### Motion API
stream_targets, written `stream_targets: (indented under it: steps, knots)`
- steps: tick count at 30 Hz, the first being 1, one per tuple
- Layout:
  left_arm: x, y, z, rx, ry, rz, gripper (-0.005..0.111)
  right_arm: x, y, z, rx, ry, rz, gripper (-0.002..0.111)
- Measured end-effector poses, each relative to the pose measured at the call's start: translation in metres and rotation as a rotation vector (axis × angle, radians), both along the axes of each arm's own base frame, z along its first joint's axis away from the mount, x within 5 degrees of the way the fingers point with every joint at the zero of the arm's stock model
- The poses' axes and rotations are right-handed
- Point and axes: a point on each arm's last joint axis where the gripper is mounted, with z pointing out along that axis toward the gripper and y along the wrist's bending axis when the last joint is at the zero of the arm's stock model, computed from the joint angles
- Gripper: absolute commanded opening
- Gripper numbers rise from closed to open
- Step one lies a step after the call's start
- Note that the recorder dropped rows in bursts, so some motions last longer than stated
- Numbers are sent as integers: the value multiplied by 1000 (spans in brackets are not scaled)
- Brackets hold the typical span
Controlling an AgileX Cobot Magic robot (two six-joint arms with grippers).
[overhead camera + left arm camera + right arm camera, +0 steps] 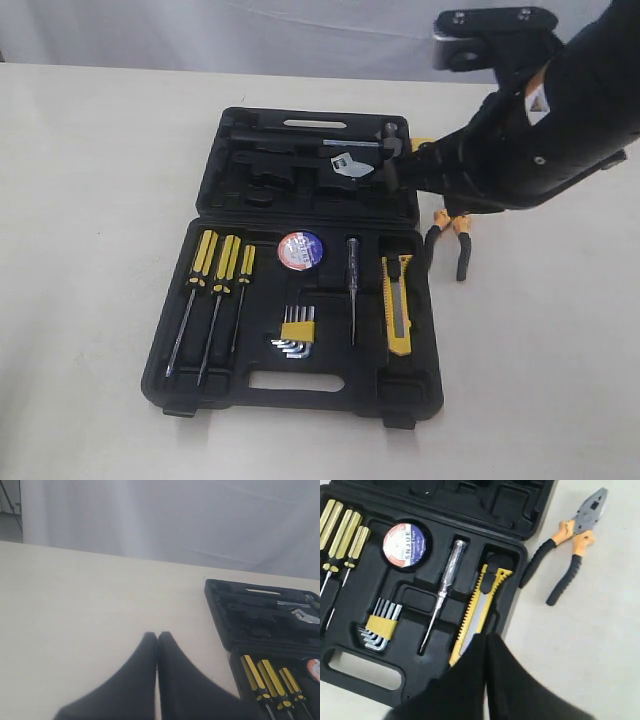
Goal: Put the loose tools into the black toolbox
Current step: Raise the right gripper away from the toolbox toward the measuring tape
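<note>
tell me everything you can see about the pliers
The pliers lie flat on the pale table, outside the black toolbox, to its right in the exterior view. Grey metal head; curved handles, orange near the pivot with black grips beyond, spread apart. One grip tip comes close to the toolbox edge. Nothing grips them.

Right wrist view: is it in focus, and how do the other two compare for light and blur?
Right wrist view: tape roll label reads sharply; the right pincer is a soft dark blur. Left wrist view: left pincer blurred, curtain washed pale. Exterior view: even light, only faint shadow beside the toolbox.
</note>
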Motion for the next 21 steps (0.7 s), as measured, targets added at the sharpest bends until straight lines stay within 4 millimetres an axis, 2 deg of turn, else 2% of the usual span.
stream_targets:
  steps: [1,4,7,13,15,21]
  knots:
    - [0,0,0,0,0,0,0,-6,-7,10,-18,-26,-27,0]
    - [0,0,0,0,0,0,0,-16,-19,20,-71,-43,-66,0]
    - [0,0,0,0,0,0,0,-23,-25,19,-113,3,-87,0]
    - [0,0,0,0,0,0,0,-21,-27,17,-101,6,-95,0]
    - [0,0,0,0,0,0,0,-14,-36,18,-82,15,-115,0]
    - [0,0,0,0,0,0,0,22,-76,28,5,38,-162,0]
